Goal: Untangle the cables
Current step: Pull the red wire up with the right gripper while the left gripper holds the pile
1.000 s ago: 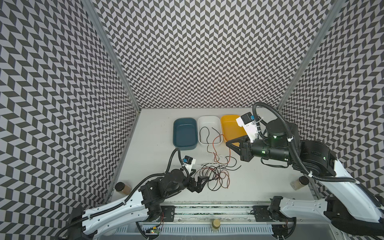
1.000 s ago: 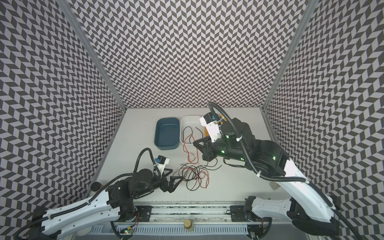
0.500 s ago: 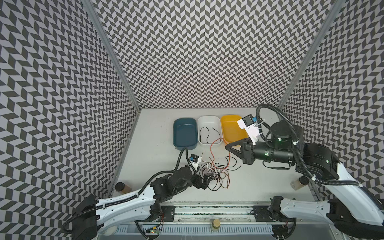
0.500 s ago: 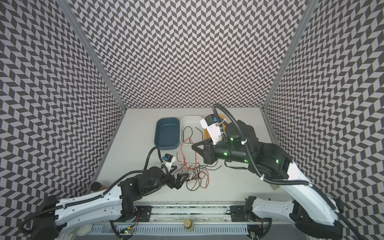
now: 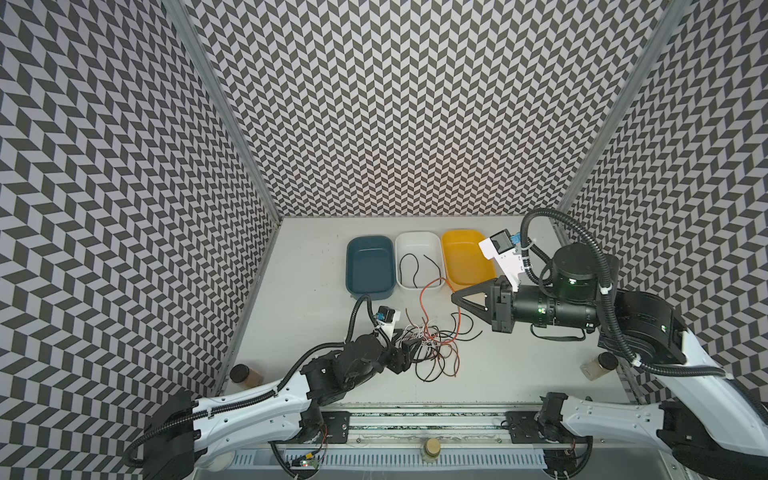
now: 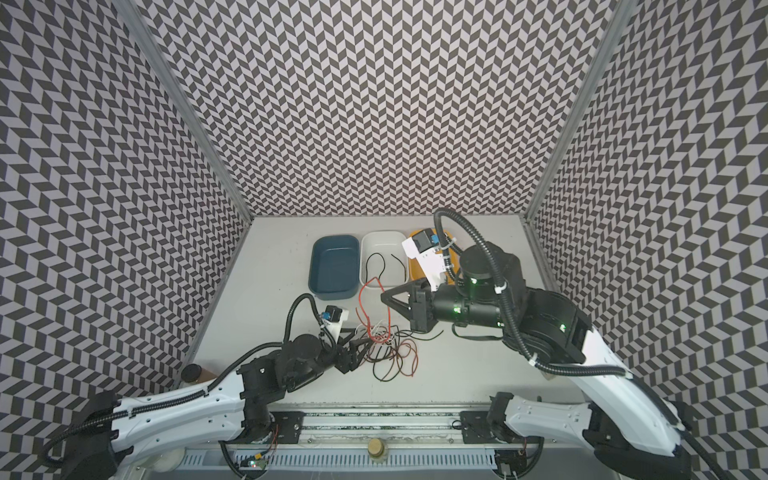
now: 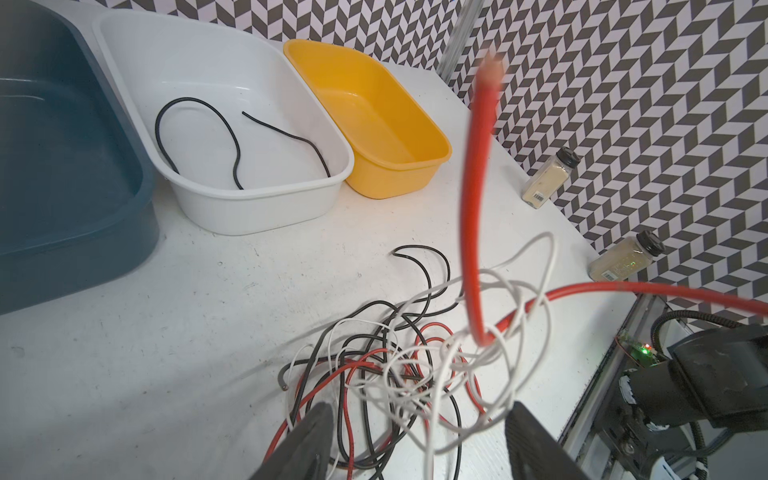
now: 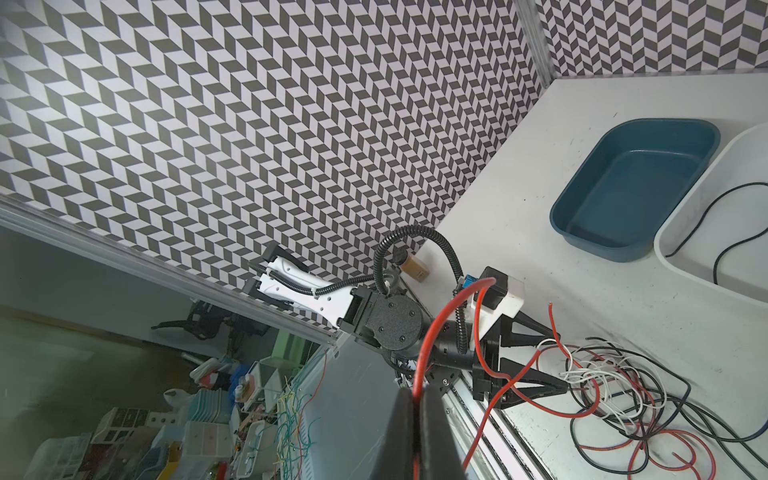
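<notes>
A tangle of black, white and red cables [image 5: 432, 345] [image 6: 386, 345] lies on the table near the front. My left gripper [image 5: 409, 347] [image 7: 417, 415] is open at the tangle's left side, and its fingers [image 7: 316, 424] straddle several strands without pinching any. My right gripper [image 5: 454, 296] [image 8: 417, 395] hovers above the table and is shut on a red cable [image 5: 422, 299] [image 7: 478, 208]. That cable rises from the tangle in a loop. A separate black cable [image 5: 409, 268] lies in the white tray [image 5: 417, 237].
A blue tray [image 5: 370, 241] and a yellow tray [image 5: 461, 235] flank the white one at the back. Spice jars stand at the left wall [image 5: 245, 374] and the right wall [image 5: 598, 365]. A metal rail [image 5: 424, 419] runs along the front edge.
My left gripper has pushed forward into the tangle and its jaws have narrowed. My right gripper has dropped slightly and levelled out, still holding the red cable.
</notes>
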You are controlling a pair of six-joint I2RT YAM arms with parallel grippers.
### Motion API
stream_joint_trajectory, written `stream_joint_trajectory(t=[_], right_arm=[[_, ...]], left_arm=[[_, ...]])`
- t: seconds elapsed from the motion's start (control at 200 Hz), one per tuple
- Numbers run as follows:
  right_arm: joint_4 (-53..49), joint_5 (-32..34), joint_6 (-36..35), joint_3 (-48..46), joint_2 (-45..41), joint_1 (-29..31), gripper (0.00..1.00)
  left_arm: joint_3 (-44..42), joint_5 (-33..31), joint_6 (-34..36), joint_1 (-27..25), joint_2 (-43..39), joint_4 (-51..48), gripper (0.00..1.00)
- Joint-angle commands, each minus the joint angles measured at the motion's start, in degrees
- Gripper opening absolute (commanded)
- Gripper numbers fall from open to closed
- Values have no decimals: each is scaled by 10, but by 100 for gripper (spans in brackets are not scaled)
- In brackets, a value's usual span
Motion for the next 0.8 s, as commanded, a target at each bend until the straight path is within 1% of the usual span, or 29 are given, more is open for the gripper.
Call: stream_joint_trajectory(t=[0.0,0.095,0.145,0.215,0.3,0.356,0.421,0.456,0.496,0.541,0.796], right_arm=[[38,-10,11,-5,-11,-3,0],[41,-12,11,-6,-13,-3,0],[40,-11,10,-6,-14,-3,0],[38,-8,7,-3,-13,-3,0],[29,-1,2,4,-10,-3,0],[26,1,-1,6,-9,-3,0],[24,8,-1,6,-13,-3,0],[23,15,-4,6,-17,-3,0],[22,23,-6,7,-21,-3,0],[21,31,-8,7,-27,-3,0],[-11,105,-27,33,-47,-3,0]], left_arm=[[-3,-5,-9,-3,7,39,72],[1,1,-9,-3,14,39,71],[4,3,-7,-3,17,34,68],[5,4,-7,-3,19,35,60],[4,-1,-9,-3,22,39,45],[6,-5,-13,-3,25,39,32],[7,-6,-14,-3,29,39,25],[7,-8,-16,-3,32,37,17],[8,-12,-18,-3,34,33,10],[9,-18,-18,-3,35,28,0],[-5,-55,-27,1,21,11,0]])
